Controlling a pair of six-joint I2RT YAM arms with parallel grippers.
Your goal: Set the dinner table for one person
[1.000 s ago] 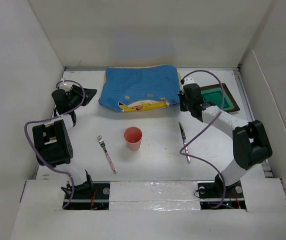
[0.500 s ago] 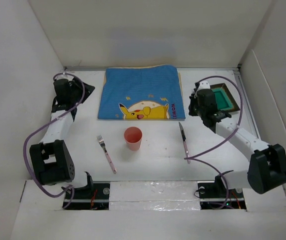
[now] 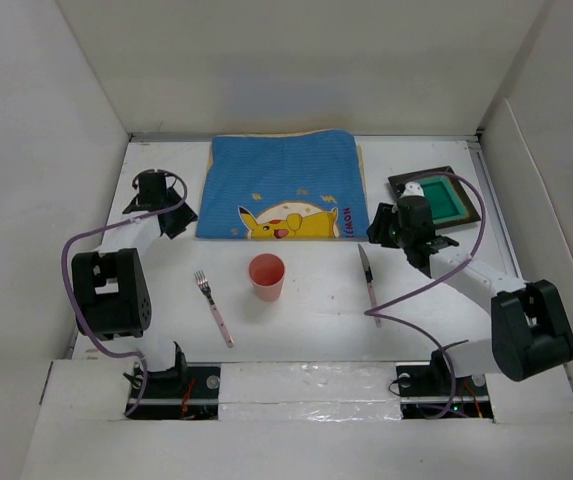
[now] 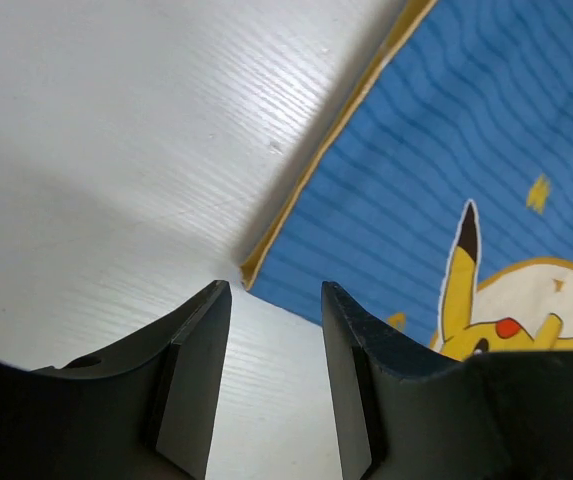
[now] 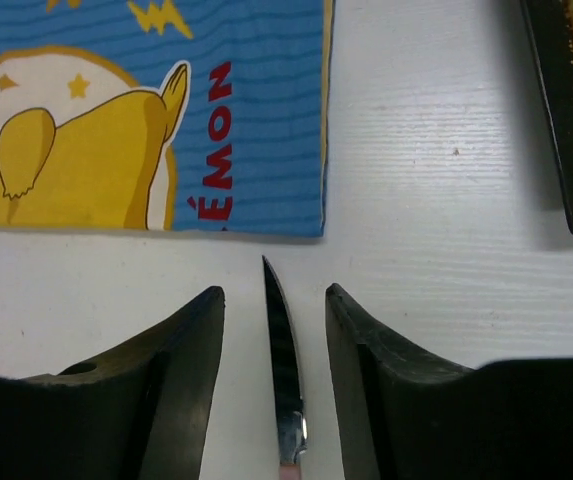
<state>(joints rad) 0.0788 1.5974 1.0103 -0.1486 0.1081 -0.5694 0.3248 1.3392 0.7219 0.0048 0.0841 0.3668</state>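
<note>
Both tools are released: left tool (image 4: pixel 274 292) by the cloth (image 4: pixel 446 150) corner, right tool (image 5: pixel 273 292) in the air above the knife (image 5: pixel 282 385) tip, near the cloth's front right corner.

A robotics lab test cell rather than a home: plain white panels (image 3: pixel 296 70) box in the white dinner table (image 3: pixel 306 325) at the left, top and right of the overhead frame, while a left arm (image 3: pixel 106 290) and a right arm (image 3: pixel 531 325) stand bolted along the bottom edge (purple cables (image 3: pixel 64 272) loop loosely off both), with exposed wiring (image 3: pixel 188 386) at their bases.
</note>
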